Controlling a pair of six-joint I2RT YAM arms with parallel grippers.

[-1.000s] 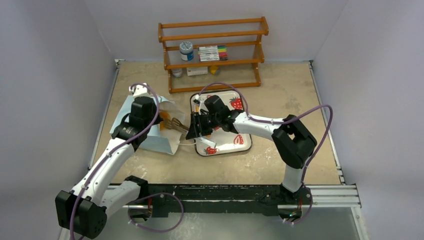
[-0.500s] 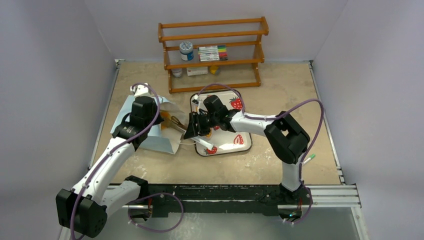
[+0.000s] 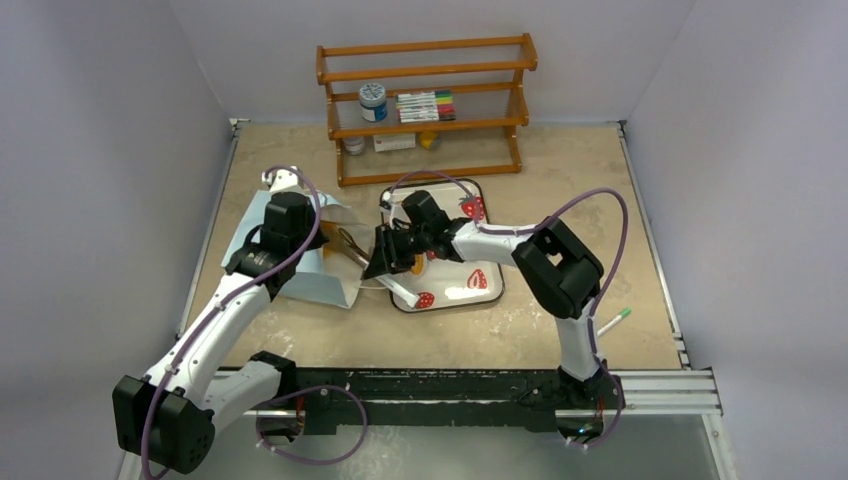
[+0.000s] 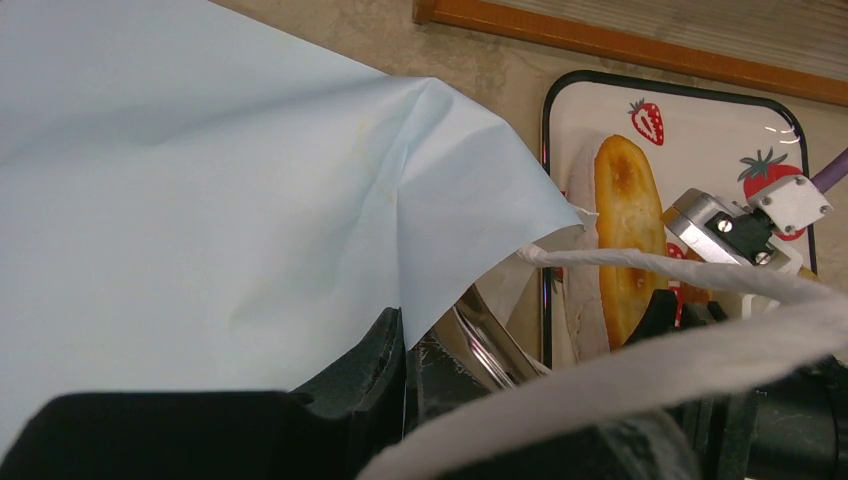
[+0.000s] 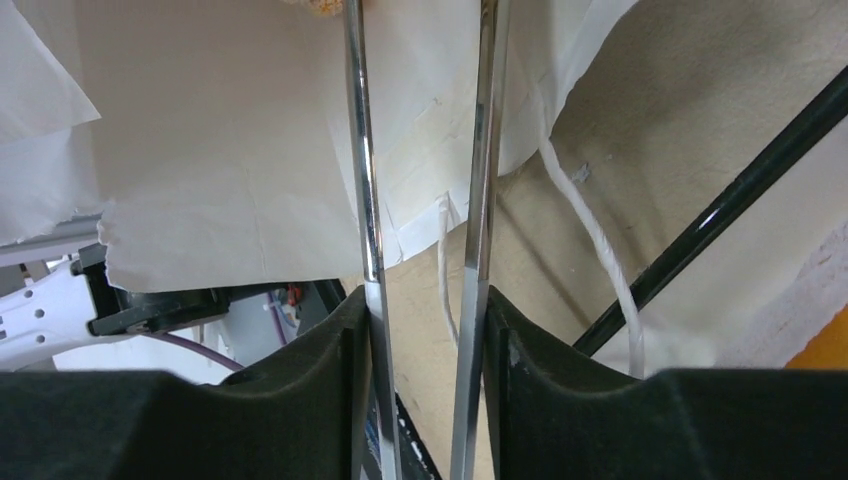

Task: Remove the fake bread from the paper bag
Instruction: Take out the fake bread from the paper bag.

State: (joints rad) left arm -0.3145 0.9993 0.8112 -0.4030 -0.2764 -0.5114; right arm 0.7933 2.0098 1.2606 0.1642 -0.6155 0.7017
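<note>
The light blue paper bag (image 3: 318,285) (image 4: 200,180) lies on its side at the left, mouth toward the tray. My left gripper (image 3: 318,232) (image 4: 405,330) is shut on the bag's upper edge and holds the mouth up. My right gripper (image 3: 385,258) (image 5: 425,330) is shut on metal tongs (image 3: 350,243) (image 5: 365,200), whose two arms reach into the bag's white inside (image 5: 220,150). A scrap of golden-brown bread (image 5: 322,5) shows at the tong tips. One piece of fake bread, a long golden loaf (image 4: 625,230), lies on the strawberry-print tray (image 3: 455,285) (image 4: 700,130).
The bag's white cord handles (image 4: 650,265) (image 5: 600,250) trail between bag and tray. A wooden rack (image 3: 425,110) with a jar and markers stands at the back. A green marker (image 3: 612,319) lies on the table at the right, beside the right arm.
My right arm has shifted left, pushing the tongs further into the bag's mouth, and the tong arms have drawn closer. The left gripper has held still on the bag.
</note>
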